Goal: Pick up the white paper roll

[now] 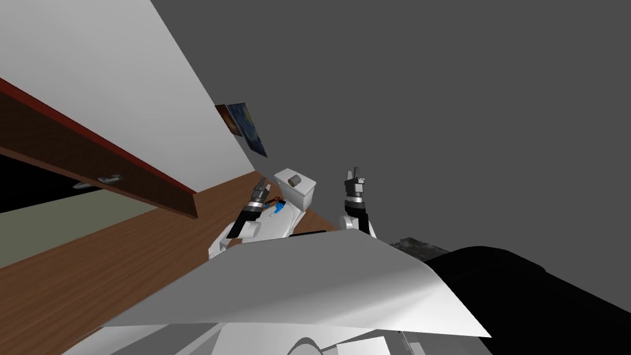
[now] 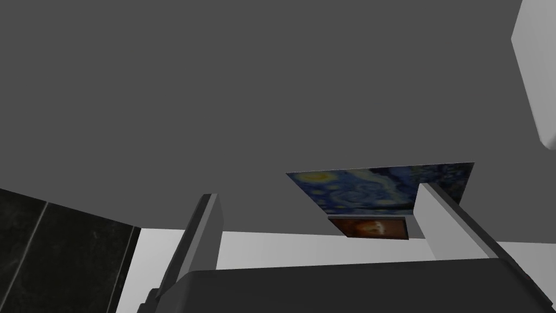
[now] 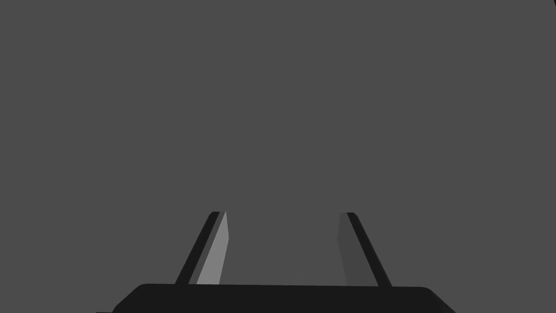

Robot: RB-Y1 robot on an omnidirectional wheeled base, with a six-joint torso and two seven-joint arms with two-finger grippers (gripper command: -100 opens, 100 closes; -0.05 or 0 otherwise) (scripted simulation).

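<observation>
The left gripper (image 1: 262, 183) has its fingers spread and holds nothing. The right gripper (image 1: 354, 175) is also spread and empty. The paper roll (image 1: 294, 180), drawn grey, sits on top of the white toilet tank (image 1: 303, 195). It lies between both grippers, nearer to the left one, toward that gripper's right. I cannot tell its long axis for sure.

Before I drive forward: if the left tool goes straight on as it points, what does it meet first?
The way looks free near the left tool. Its line ends at the blue painting, right beside the small orange picture. How far off they are is unclear.
</observation>
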